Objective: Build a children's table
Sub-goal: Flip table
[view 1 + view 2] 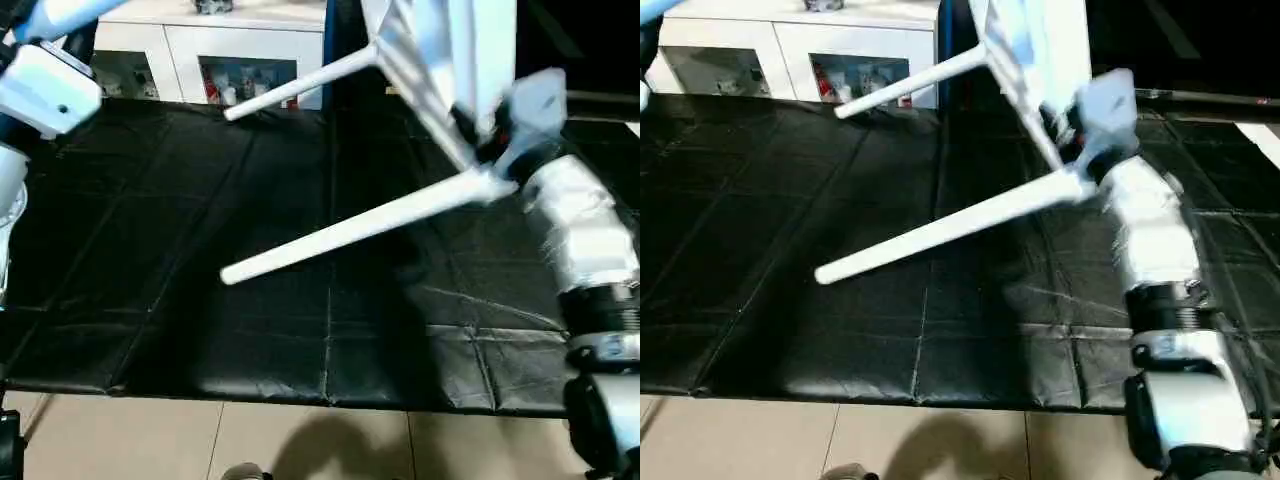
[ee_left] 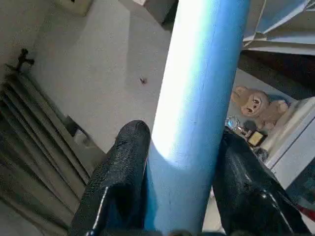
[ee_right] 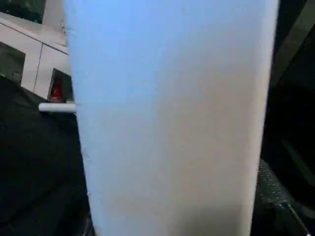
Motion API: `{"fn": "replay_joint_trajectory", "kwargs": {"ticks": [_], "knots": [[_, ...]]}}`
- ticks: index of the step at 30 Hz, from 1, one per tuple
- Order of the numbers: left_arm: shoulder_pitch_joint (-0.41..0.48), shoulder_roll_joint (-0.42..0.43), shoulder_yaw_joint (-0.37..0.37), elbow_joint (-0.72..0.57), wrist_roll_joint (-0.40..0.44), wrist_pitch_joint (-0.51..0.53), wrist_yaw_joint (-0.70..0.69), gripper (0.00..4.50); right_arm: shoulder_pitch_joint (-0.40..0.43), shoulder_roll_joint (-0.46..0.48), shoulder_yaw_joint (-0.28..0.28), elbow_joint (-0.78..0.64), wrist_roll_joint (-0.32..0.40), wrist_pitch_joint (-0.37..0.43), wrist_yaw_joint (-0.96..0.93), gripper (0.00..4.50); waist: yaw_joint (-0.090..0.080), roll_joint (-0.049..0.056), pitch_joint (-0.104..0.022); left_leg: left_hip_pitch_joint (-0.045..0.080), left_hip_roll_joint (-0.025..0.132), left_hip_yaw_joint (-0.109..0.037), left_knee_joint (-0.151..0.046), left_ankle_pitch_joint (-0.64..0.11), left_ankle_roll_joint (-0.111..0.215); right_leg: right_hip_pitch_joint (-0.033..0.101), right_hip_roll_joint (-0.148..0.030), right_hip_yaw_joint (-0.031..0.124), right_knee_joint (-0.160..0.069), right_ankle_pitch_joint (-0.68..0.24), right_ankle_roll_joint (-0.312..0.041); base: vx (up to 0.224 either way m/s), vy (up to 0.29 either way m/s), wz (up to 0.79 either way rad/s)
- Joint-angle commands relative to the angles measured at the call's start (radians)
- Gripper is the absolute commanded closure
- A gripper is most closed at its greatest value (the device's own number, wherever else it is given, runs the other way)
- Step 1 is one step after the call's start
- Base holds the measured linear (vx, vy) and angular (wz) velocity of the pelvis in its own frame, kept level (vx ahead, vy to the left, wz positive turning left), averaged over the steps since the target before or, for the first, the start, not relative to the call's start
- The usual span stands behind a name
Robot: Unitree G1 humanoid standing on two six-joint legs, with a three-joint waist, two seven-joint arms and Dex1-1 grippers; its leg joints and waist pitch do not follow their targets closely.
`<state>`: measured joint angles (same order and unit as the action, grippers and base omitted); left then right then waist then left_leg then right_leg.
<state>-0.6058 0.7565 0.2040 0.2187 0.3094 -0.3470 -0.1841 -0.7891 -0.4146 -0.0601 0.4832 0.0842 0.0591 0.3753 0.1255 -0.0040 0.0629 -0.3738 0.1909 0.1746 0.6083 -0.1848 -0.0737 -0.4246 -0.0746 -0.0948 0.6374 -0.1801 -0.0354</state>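
Note:
The children's table (image 1: 440,40) hangs tilted in the air at the upper right, its white top on edge. Two white legs are fitted to it and point left: a lower one (image 1: 350,230) and an upper one (image 1: 300,85). My right gripper (image 1: 485,135) is shut on the top's edge near the lower leg's socket. The right wrist view looks flat onto the white top (image 3: 172,123). My left forearm (image 1: 45,85) is raised at the upper left. In the left wrist view my left gripper (image 2: 182,137) is shut on a loose round white leg (image 2: 202,73), one black finger (image 2: 123,167) on each side.
A black sheet covers the work table under the children's table, with pale tiles (image 1: 200,440) along its near edge. A white cabinet with glass-fronted shelves (image 1: 220,55) stands behind the sheet. A teddy bear (image 2: 256,105) sits on a shelf.

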Motion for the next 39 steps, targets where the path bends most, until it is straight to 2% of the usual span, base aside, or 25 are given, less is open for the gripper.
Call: {"fn": "replay_joint_trajectory", "kwargs": {"ticks": [1,4,5,6,7,9,11,13,14,17,20,26,29,33,35,36,38,39], "knots": [[0.004,-0.025,-0.018,0.047,-0.044,0.063,-0.043,2.8,-0.034,0.009,0.034,-0.076,0.073,0.005,0.151,2.01,-0.003,-0.007,-0.077,0.007,0.028,-0.008,-0.059,-0.137,0.018,0.063,-0.066,0.06,-0.069,-0.195,-0.142,0.0,0.0,0.0],[0.007,-0.028,-0.018,0.045,-0.048,0.087,-0.053,2.81,-0.031,0.012,0.036,-0.087,0.076,0.025,0.159,1.83,-0.007,-0.009,-0.075,0.005,0.026,-0.009,-0.059,-0.168,0.014,0.065,-0.067,0.06,-0.073,-0.24,-0.126,0.0,0.0,0.0],[0.009,-0.029,-0.017,0.041,-0.053,0.103,-0.057,2.81,-0.029,0.012,0.038,-0.093,0.076,0.031,0.16,1.7,-0.008,-0.008,-0.074,0.007,0.026,-0.01,-0.059,-0.167,0.011,0.061,-0.067,0.059,-0.076,-0.259,-0.118,0.0,0.0,0.0],[0.011,-0.031,-0.015,0.038,-0.056,0.113,-0.056,2.81,-0.028,0.012,0.038,-0.095,0.076,0.033,0.159,1.7,-0.009,-0.007,-0.075,0.006,0.027,-0.01,-0.06,-0.165,0.009,0.062,-0.067,0.059,-0.076,-0.261,-0.118,0.0,0.0,0.0],[0.015,-0.034,-0.01,0.032,-0.063,0.14,-0.056,2.82,-0.028,0.012,0.038,-0.1,0.073,0.037,0.155,1.37,-0.01,-0.009,-0.075,0.006,0.027,-0.011,-0.059,-0.164,0.006,0.062,-0.066,0.059,-0.075,-0.257,-0.12,0.0,0.0,0.0],[0.02,-0.037,-0.005,0.026,-0.068,0.168,-0.054,2.82,-0.029,0.012,0.037,-0.102,0.068,0.037,0.149,1.31,-0.01,-0.009,-0.075,0.007,0.027,-0.01,-0.059,-0.168,0.006,0.061,-0.066,0.059,-0.075,-0.265,-0.119,0.0,0.0,0.0],[0.022,-0.045,0.002,0.019,-0.073,0.2,-0.052,2.82,-0.034,0.012,0.035,-0.098,0.063,0.028,0.147,1.09,-0.01,-0.007,-0.074,0.006,0.027,-0.01,-0.059,-0.169,0.01,0.06,-0.065,0.059,-0.076,-0.269,-0.116,0.0,0.0,0.0],[0.024,-0.055,0.012,0.012,-0.075,0.233,-0.054,2.82,-0.037,0.014,0.029,-0.097,0.061,0.022,0.152,1.09,-0.01,-0.009,-0.074,0.006,0.026,-0.011,-0.059,-0.173,0.007,0.061,-0.066,0.058,-0.078,-0.282,-0.116,0.0,0.0,0.0],[0.024,-0.058,0.016,0.01,-0.076,0.244,-0.056,2.82,-0.039,0.015,0.028,-0.097,0.06,0.018,0.153,0.87,-0.01,-0.009,-0.073,0.006,0.025,-0.011,-0.059,-0.177,0.008,0.061,-0.066,0.058,-0.079,-0.296,-0.112,0.0,0.0,0.0],[0.025,-0.074,0.028,0.004,-0.089,0.281,-0.056,2.82,-0.042,0.017,0.027,-0.099,0.063,0.005,0.158,0.65,-0.01,-0.009,-0.074,0.006,0.026,-0.011,-0.058,-0.177,0.011,0.06,-0.067,0.058,-0.08,-0.3,-0.107,0.0,0.0,0.0],[0.027,-0.112,0.051,-0.015,-0.129,0.368,-0.049,2.82,-0.045,0.023,0.021,-0.119,0.077,-0.046,0.176,0.42,-0.009,-0.007,-0.073,0.006,0.025,-0.012,-0.058,-0.181,0.016,0.059,-0.066,0.057,-0.081,-0.313,-0.1,0.0,0.0,0.0],[0.036,-0.151,0.06,-0.05,-0.138,0.455,-0.038,2.82,-0.05,0.028,0.007,-0.153,0.103,-0.089,0.203,0.41,-0.008,-0.002,-0.07,0.015,0.023,-0.011,-0.059,-0.221,0.02,0.051,-0.065,0.054,-0.097,-0.408,-0.079,0.0,0.0,0.0],[0.046,-0.169,0.061,-0.063,-0.133,0.499,-0.037,2.82,-0.05,0.03,0.001,-0.168,0.116,-0.114,0.223,0.41,-0.008,-0.002,-0.071,0.016,0.024,-0.013,-0.061,-0.229,0.023,0.052,-0.064,0.053,-0.096,-0.401,-0.08,0.0,0.0,0.0],[0.053,-0.179,0.068,-0.072,-0.129,0.541,-0.041,2.82,-0.047,0.036,-0.006,-0.205,0.149,-0.141,0.247,0.41,-0.004,0.0,-0.073,0.012,0.025,-0.014,-0.062,-0.215,0.027,0.054,-0.065,0.054,-0.093,-0.379,-0.081,0.0,0.0,0.0],[0.057,-0.187,0.072,-0.081,-0.124,0.569,-0.045,2.82,-0.051,0.053,-0.028,-0.244,0.201,-0.169,0.263,0.41,-0.001,-0.001,-0.074,0.011,0.026,-0.015,-0.062,-0.208,0.031,0.055,-0.065,0.054,-0.091,-0.362,-0.082,0.0,0.0,0.0],[0.057,-0.187,0.073,-0.081,-0.124,0.57,-0.046,2.82,-0.052,0.053,-0.029,-0.245,0.203,-0.17,0.263,0.41,0.0,0.001,-0.074,0.01,0.026,-0.015,-0.062,-0.207,0.032,0.055,-0.066,0.054,-0.091,-0.359,-0.082,0.0,0.0,0.0],[0.06,-0.193,0.074,-0.091,-0.122,0.592,-0.049,2.82,-0.065,0.076,-0.068,-0.33,0.317,-0.146,0.299,0.41,0.001,0.002,-0.074,0.012,0.027,-0.016,-0.063,-0.211,0.034,0.055,-0.065,0.055,-0.089,-0.353,-0.081,0.0,0.0,0.0],[0.06,-0.194,0.074,-0.094,-0.122,0.598,-0.049,2.82,-0.066,0.079,-0.073,-0.344,0.339,-0.137,0.309,0.41,0.002,0.003,-0.074,0.013,0.028,-0.016,-0.064,-0.216,0.036,0.054,-0.065,0.055,-0.091,-0.354,-0.082,0.0,0.0,0.0]]}}
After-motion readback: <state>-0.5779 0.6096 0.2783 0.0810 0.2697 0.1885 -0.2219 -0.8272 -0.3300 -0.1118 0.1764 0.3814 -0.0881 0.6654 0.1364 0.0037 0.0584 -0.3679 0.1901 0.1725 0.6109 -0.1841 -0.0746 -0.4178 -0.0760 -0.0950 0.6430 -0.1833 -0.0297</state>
